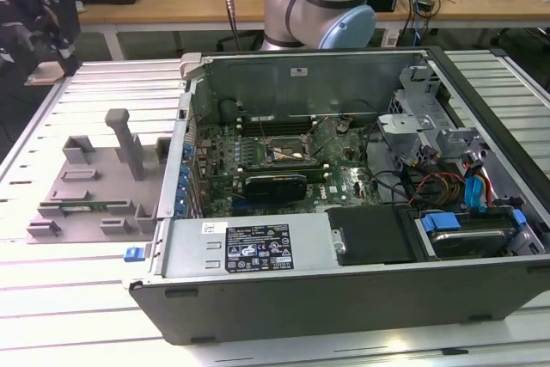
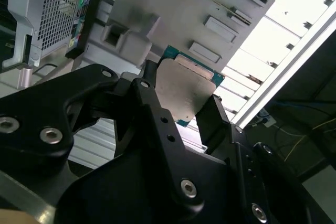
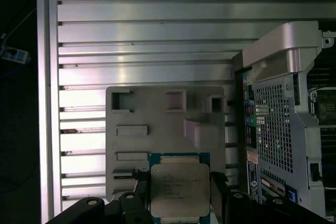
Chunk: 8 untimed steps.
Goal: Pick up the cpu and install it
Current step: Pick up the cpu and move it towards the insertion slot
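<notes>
The cpu point(image 3: 179, 190), a flat square chip with a silver metal top and a green rim, sits between my gripper's two black fingers in both wrist views, and the gripper point(image 3: 178, 195) is shut on its edges. In the second wrist view the cpu point(image 2: 185, 85) hangs clear of the grey fixture plate point(image 2: 184, 9), with the gripper point(image 2: 181, 98) clamped around it. In the exterior view the gripper point(image 1: 39, 19) is high at the far left, above and beyond the fixture plate point(image 1: 94, 186). The motherboard's socket point(image 1: 292, 154) lies open in the middle of the board.
An open computer case point(image 1: 344, 281) lies on the slatted metal table point(image 1: 51, 298), to the exterior view's right of the fixture plate. Its side wall point(image 3: 278, 108) stands close to the plate. Cables and a drive cage fill the case's right half.
</notes>
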Available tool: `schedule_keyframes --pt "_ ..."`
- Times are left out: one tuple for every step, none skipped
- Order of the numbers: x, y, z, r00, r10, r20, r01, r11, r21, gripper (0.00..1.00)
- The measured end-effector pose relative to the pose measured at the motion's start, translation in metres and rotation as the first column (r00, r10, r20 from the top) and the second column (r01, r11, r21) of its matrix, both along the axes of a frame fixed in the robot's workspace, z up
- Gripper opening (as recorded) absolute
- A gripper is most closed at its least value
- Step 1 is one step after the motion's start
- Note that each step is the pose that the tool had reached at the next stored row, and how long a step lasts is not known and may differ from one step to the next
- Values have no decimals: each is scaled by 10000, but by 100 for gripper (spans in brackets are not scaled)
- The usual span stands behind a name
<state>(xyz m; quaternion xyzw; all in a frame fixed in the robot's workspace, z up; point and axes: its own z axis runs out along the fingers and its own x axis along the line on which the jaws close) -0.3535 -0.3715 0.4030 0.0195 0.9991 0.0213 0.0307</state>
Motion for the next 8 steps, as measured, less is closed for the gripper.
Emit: schedule_keyframes --pt "26 0 0 10000 0 0 0 10000 0 54" --pt "45 0 0 10000 0 0 0 10000 0 54" --pt "64 0 0 10000 0 0 0 10000 0 54" --pt "80 0 0 10000 -1 0 1 10000 0 54" --pt "98 0 0 10000 -1 0 1 10000 0 54" --pt "118 0 -1 10000 0 1 0 10000 0 54" --pt "148 0 0 10000 -1 0 1 10000 0 54" --pt "175 0 0 10000 -1 0 1 10000 0 54"
